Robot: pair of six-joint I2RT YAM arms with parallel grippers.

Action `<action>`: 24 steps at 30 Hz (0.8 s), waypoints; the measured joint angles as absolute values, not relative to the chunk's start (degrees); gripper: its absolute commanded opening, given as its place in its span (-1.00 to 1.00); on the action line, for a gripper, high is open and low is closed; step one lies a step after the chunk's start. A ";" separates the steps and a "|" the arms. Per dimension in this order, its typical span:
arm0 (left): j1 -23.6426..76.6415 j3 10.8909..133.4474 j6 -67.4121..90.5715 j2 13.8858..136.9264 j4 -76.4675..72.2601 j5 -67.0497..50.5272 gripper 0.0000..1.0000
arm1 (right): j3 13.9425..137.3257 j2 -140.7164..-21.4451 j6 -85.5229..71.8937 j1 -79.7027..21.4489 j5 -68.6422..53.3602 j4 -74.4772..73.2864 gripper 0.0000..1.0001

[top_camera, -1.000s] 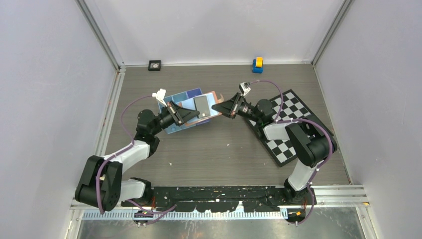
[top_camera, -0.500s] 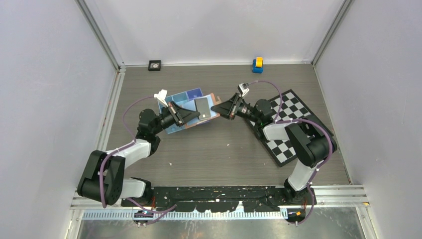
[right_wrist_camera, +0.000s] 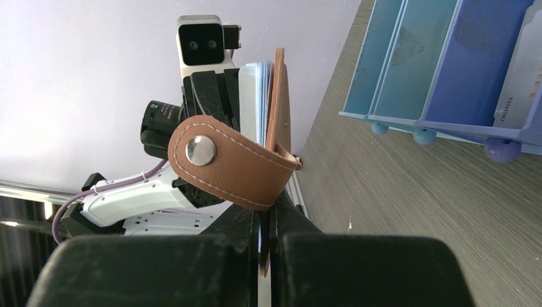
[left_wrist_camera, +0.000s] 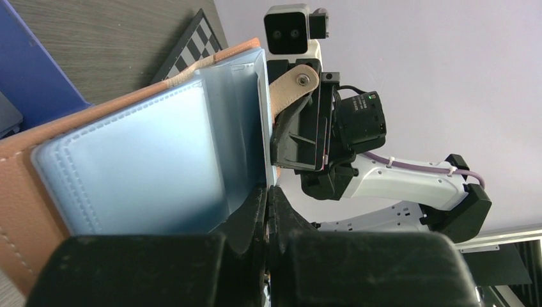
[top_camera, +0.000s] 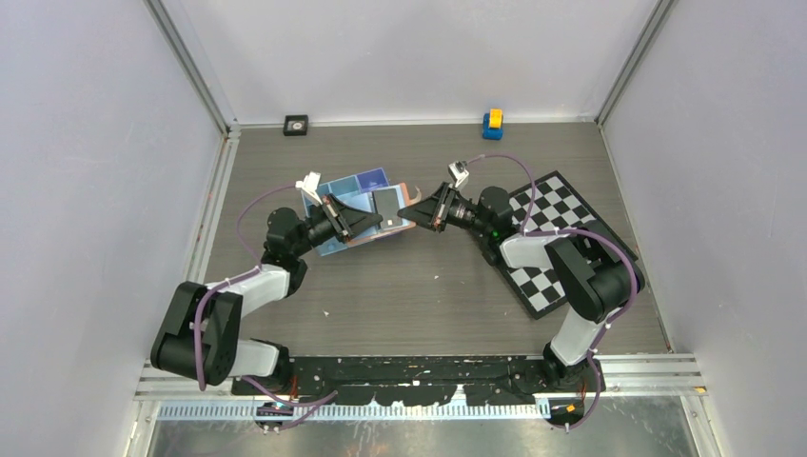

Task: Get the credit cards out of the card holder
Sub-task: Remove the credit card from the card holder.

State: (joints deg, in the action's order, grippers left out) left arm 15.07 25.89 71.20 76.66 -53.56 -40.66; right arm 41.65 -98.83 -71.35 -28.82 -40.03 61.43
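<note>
Card holder [top_camera: 394,211], tan leather, held up between two pincers at the right end of a blue tray [top_camera: 354,183], partly overlapping it in the top view.

Left pincer [left_wrist_camera: 268,203]: fingers nearly closed with a slight gap, clamped on the lower edge of the holder beside its clear sleeves [left_wrist_camera: 147,160]. Sleeves pale and translucent, stitched along the border, fanned open toward the left wrist camera.

Right pincer [right_wrist_camera: 263,224]: fingers closed tight, thin leather panel pinched between them at its edge. Panel seen edge-on from the right wrist, with a pale stack of sleeve or card edges just behind it; which of the two not discernible.

Strap [right_wrist_camera: 236,169] unfastened, curling free from the panel's edge, with a metal stud [right_wrist_camera: 201,148] near its rounded tip.

Dark card [top_camera: 385,200]: grey rectangle on the holder's upward face; whether inside a sleeve not discernible.

Pale card [right_wrist_camera: 524,77] standing in the tray compartment at the right edge of the right wrist view.

Checkered board [top_camera: 557,248] on the counter [top_camera: 419,286] under the right arm, well apart from the holder. Yellow-and-blue block [top_camera: 492,123] and small black square [top_camera: 296,124] at the counter's far edge.
</note>
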 measured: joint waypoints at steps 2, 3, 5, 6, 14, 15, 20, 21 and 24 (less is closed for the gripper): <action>15.07 25.89 71.57 76.84 -53.69 -40.66 -0.72 | 41.65 -98.83 -71.26 -28.82 -39.92 61.17 -0.99; 15.03 25.89 71.77 76.90 -53.84 -40.73 -0.71 | 41.65 -98.83 -71.29 -28.77 -39.90 61.23 -0.99; 14.98 25.89 72.14 76.93 -54.39 -40.93 -0.73 | 41.65 -98.83 -71.64 -28.71 -39.92 61.45 -0.99; 14.98 25.89 72.25 76.93 -54.81 -41.06 -0.76 | 41.65 -98.83 -71.88 -28.64 -39.94 61.69 -0.99; 14.96 25.89 73.32 76.93 -57.47 -41.19 -0.94 | 41.65 -98.83 -73.65 -28.29 -40.07 64.25 -0.99; 14.96 25.89 73.34 76.93 -57.60 -41.19 -0.96 | 41.65 -98.83 -73.87 -28.25 -40.14 64.53 -0.99; 14.83 25.56 73.38 76.58 -58.52 -41.08 -0.97 | 41.65 -99.07 -75.29 -28.01 -40.58 66.48 -0.99; 14.81 25.52 73.38 76.38 -58.59 -41.08 -0.98 | 41.65 -99.22 -75.66 -27.99 -40.64 66.92 -0.99; 14.41 25.21 73.36 75.81 -58.96 -40.93 -1.00 | 41.63 -99.81 -76.77 -27.53 -40.77 68.29 -0.99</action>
State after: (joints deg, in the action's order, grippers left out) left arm 14.41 25.21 73.36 75.81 -58.96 -40.93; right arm 41.63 -99.81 -76.77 -27.53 -40.77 68.29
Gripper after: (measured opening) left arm 0.011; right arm 0.062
